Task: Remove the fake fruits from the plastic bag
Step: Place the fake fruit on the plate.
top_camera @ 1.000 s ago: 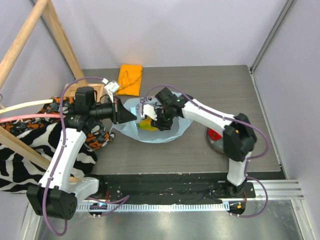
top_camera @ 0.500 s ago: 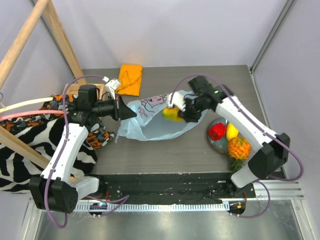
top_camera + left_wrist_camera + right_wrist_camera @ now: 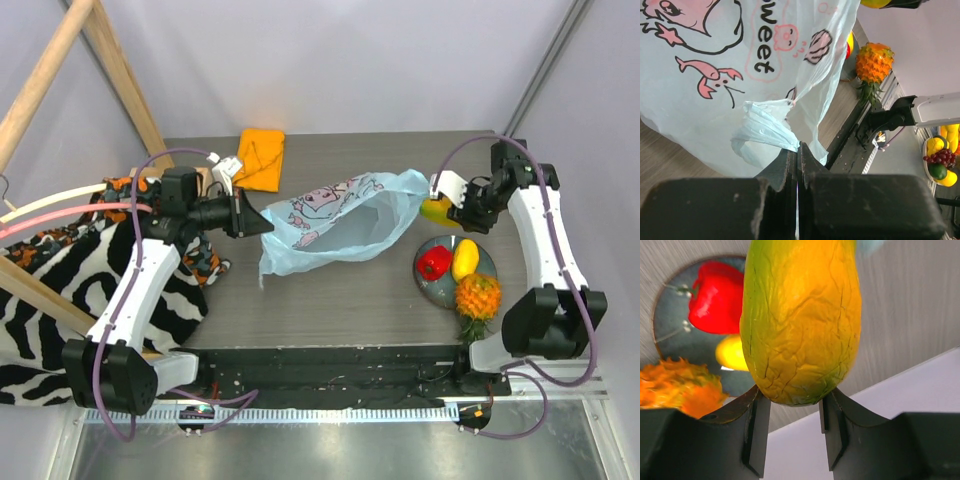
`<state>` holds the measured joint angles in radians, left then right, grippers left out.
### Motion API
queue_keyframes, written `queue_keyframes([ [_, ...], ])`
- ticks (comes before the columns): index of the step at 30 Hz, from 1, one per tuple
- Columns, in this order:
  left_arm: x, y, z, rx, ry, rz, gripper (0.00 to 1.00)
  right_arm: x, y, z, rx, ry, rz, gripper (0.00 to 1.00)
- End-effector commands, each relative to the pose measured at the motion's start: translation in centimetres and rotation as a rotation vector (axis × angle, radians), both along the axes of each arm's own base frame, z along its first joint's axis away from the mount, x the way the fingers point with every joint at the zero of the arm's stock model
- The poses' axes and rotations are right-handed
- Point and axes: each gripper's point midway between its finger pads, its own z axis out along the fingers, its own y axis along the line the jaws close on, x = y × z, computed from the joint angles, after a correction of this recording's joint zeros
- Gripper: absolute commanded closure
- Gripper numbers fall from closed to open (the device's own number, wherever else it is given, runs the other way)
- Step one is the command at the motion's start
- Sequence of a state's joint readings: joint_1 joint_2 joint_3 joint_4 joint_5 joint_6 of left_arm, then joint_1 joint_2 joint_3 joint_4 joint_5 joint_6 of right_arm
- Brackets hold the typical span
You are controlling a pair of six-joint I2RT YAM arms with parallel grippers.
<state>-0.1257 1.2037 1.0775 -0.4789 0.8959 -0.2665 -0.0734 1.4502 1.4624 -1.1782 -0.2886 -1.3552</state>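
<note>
The light-blue plastic bag (image 3: 335, 225) with pink cartoon prints lies across the table's middle; it also fills the left wrist view (image 3: 715, 75). My left gripper (image 3: 258, 222) is shut on the bag's left edge (image 3: 775, 135). My right gripper (image 3: 447, 208) is shut on a yellow-green fruit (image 3: 436, 209), held above the table just behind the dark plate (image 3: 430, 287); the fruit fills the right wrist view (image 3: 802, 320). On the plate lie a red fruit (image 3: 434, 262), a yellow fruit (image 3: 464, 258) and the orange pineapple (image 3: 477, 297), which reaches over the plate's near rim.
A folded orange cloth (image 3: 261, 157) lies at the back of the table. A zebra-striped cloth (image 3: 60, 290) and wooden bars (image 3: 110, 60) hang off the left side. A small white part of my left gripper's wrist shows beside the orange cloth.
My right gripper has pulled the yellow-green fruit out of the bag and carried it right, over toward the plate. The bag has spread out and stretched to the right.
</note>
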Motion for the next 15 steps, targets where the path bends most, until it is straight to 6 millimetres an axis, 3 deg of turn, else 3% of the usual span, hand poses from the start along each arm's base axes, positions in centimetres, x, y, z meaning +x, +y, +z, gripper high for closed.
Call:
queue_keyframes([
  [1,1.0,0.1,2.0,-0.016,-0.066,0.016,1.0,2.6,-3.8,-2.2,-0.076,0.004,-0.005,0.78],
  [10,1.1,0.5,1.7,-0.013,-0.045,0.032,1.0,7.8,-6.9,-7.6,-0.299,0.008,0.222,0.77],
  [15,1.4,1.1,1.6,-0.008,-0.038,0.051,1.0,9.6,-7.7,-8.9,-0.372,0.018,0.333,0.76],
])
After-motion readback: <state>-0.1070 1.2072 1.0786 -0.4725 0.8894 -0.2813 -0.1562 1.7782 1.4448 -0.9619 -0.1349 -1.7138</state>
